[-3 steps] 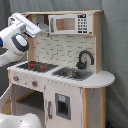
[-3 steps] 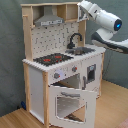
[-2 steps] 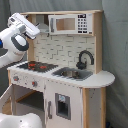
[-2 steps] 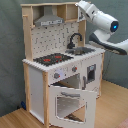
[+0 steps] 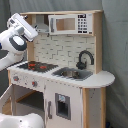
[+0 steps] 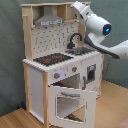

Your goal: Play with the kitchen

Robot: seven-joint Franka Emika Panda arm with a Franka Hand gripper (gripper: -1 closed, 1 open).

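A: How far has the arm got with the child-size toy kitchen of white panels and pale wood (image 6: pixel 60 75)?

B: Judging from how things lie, only a start. In the second exterior view the white-framed oven door with a clear pane (image 6: pixel 70 102) hangs open at the near front, and the oven cavity behind it looks empty. Little else looks handled.

A: And the containers farther in?

B: The grey sink basin (image 5: pixel 71 73) sits to the right of the black hob with red rings (image 5: pixel 37 65) in the first exterior view; whether anything lies in it cannot be told. The black curved faucet (image 5: pixel 84 58) stands just behind it.

A: The gripper?

B: The white gripper (image 6: pixel 79 6) is up near the far top shelf, beside the grey hood (image 6: pixel 48 20). Its fingers are apart.
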